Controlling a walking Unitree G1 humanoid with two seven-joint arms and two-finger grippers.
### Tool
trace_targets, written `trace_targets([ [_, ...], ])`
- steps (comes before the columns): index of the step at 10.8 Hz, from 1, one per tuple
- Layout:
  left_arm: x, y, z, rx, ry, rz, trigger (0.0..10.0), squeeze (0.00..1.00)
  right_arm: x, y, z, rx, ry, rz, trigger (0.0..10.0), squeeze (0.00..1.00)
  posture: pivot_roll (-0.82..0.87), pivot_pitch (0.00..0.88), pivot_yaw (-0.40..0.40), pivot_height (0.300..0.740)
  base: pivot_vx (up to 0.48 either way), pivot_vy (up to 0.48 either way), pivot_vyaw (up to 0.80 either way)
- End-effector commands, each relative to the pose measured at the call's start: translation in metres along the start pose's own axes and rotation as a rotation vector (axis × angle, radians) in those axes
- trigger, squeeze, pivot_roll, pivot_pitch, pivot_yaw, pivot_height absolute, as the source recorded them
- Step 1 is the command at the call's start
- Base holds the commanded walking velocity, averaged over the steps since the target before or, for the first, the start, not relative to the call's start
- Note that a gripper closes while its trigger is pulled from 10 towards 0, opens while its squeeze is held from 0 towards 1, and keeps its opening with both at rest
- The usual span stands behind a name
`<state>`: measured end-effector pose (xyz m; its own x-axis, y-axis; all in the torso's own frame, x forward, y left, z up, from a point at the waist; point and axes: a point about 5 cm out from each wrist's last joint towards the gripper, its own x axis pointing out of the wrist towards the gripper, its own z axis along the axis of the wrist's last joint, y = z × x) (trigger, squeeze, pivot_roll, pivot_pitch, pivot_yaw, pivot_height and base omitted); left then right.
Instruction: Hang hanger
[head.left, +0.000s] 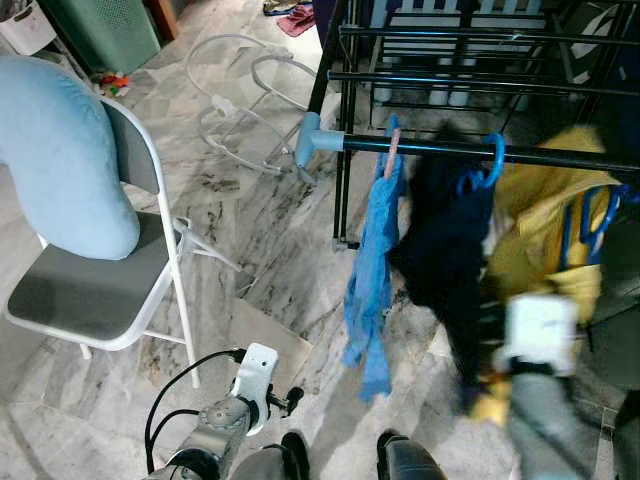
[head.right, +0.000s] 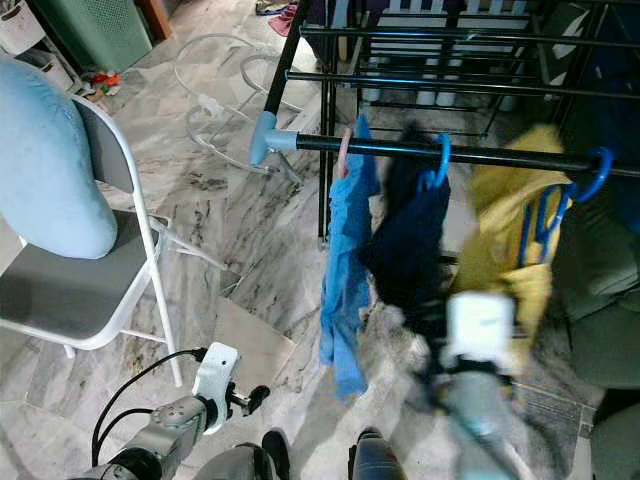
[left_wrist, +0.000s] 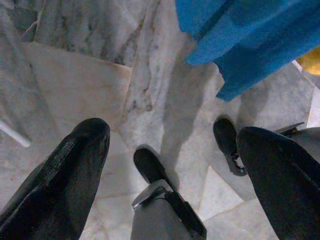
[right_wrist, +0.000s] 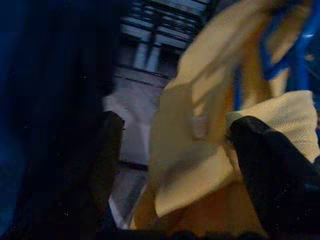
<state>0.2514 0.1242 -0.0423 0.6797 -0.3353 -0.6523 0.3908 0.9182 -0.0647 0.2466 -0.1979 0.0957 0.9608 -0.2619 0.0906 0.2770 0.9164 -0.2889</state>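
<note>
While three garments hang on the rail, the right tool, fingers apart, straddles the yellow garment.

Grey-veined marble floor. Left: white folding chair, grey seat, pale blue cushion leaning against backrest. Far left corner: green bin. Far centre: white wire frames lying on floor, white cable among them. Far, beyond them: red cloth. Near chair: beige floor slab.
</note>
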Motion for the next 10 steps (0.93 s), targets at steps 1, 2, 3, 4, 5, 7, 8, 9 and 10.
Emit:
trace_targets([
  [1, -0.005, 0.006, -0.016, -0.016, 0.052, 0.02, 10.0, 0.0, -0.006, 0.005, -0.008, -0.009, 0.023, 0.008, 10.0, 1.0, -0.25, 0.202, 0.132, 0.74, 0.0, 0.0, 0.0],
  [2, -0.006, 0.007, -0.016, -0.013, 0.056, 0.031, 10.0, 0.0, -0.005, 0.004, -0.007, -0.018, 0.0, -0.012, 10.0, 1.0, -0.24, 0.201, 0.128, 0.74, 0.0, 0.0, 0.0],
  [3, -0.006, 0.008, -0.017, -0.01, 0.058, 0.039, 10.0, 0.0, 0.0, 0.0, 0.0, -0.031, -0.048, -0.028, 10.0, 1.0, -0.24, 0.202, 0.128, 0.74, 0.0, 0.0, 0.0],
  [4, -0.006, 0.009, -0.017, -0.009, 0.06, 0.042, 10.0, 0.0, 0.005, -0.004, 0.012, -0.062, -0.112, -0.046, 10.0, 1.0, -0.24, 0.202, 0.13, 0.74, 0.0, 0.0, 0.0],
  [5, -0.006, 0.009, -0.017, -0.009, 0.061, 0.044, 10.0, 0.0, 0.008, -0.008, 0.023, -0.093, -0.17, -0.066, 10.0, 1.0, -0.24, 0.202, 0.13, 0.74, 0.0, 0.0, 0.0],
  [7, -0.006, 0.008, -0.017, -0.009, 0.064, 0.044, 10.0, 0.0, 0.014, -0.017, 0.045, -0.158, -0.273, -0.132, 10.0, 1.0, -0.25, 0.199, 0.132, 0.74, 0.0, 0.0, 0.0],
  [8, -0.005, 0.006, -0.018, -0.009, 0.068, 0.044, 10.0, 0.0, 0.016, -0.016, 0.053, -0.186, -0.316, -0.131, 10.0, 1.0, -0.25, 0.196, 0.132, 0.74, 0.0, 0.0, 0.0],
  [9, -0.004, 0.003, -0.017, -0.007, 0.073, 0.046, 10.0, 0.0, 0.016, -0.012, 0.06, -0.188, -0.347, -0.122, 10.0, 1.0, -0.25, 0.194, 0.133, 0.74, 0.0, 0.0, 0.0],
  [10, -0.004, 0.002, -0.017, -0.004, 0.075, 0.05, 10.0, 0.0, 0.016, -0.011, 0.06, -0.18, -0.34, -0.122, 10.0, 1.0, -0.25, 0.193, 0.133, 0.74, 0.0, 0.0, 0.0],
])
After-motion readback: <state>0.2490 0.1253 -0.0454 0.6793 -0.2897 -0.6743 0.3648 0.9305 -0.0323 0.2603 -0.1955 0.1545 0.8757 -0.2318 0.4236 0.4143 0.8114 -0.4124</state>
